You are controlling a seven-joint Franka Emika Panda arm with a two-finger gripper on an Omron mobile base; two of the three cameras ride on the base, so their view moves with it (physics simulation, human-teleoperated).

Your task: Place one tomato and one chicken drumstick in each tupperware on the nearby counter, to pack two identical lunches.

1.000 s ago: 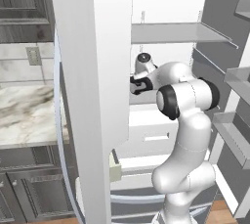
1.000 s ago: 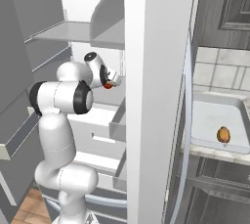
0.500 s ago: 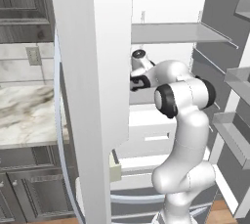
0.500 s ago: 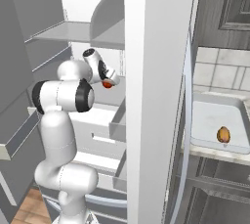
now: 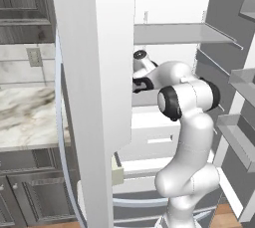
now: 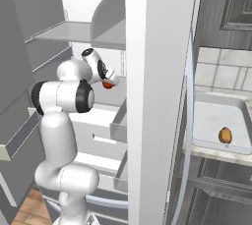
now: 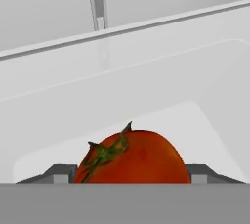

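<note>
**A:** Hand view first: a tomato (image 7: 132, 157) with its green calyx sits right between the two finger tips, one dark tip showing on each side of it. Behind it is a pale fridge drawer (image 7: 161, 81). So what is the gripper (image 7: 128, 179) doing?

**B:** It looks closed on the tomato, the jaws at about the fruit's width. The right base view agrees: a red spot (image 6: 107, 85) sits at the end of the hand (image 6: 109, 79), held up in the open fridge, near the drawers and under the shelf (image 6: 74, 33).

**A:** Which step, then?

**B:** I judge it to be carrying a tomato out of the fridge; the placing is not yet done. The arm (image 5: 187, 102) reaches in past the open fridge door (image 5: 94, 87) in the left base view.

**A:** And the destination?

**B:** The counter (image 5: 25, 117) lies to the left of that door in the left base view. In the right base view, to the right of the door (image 6: 160, 96), there is a grey tray or basin (image 6: 216, 116) with one small brown thing (image 6: 225, 134) in it. I cannot tell what that is, and I cannot make out a tupperware.

**A:** What does the next move call for?

**B:** Drawing the hand back clear of the drawer front and shelf, then getting round the door edge, which stands between arm and counter. The grip must hold a round, smooth fruit throughout the swing.
</note>
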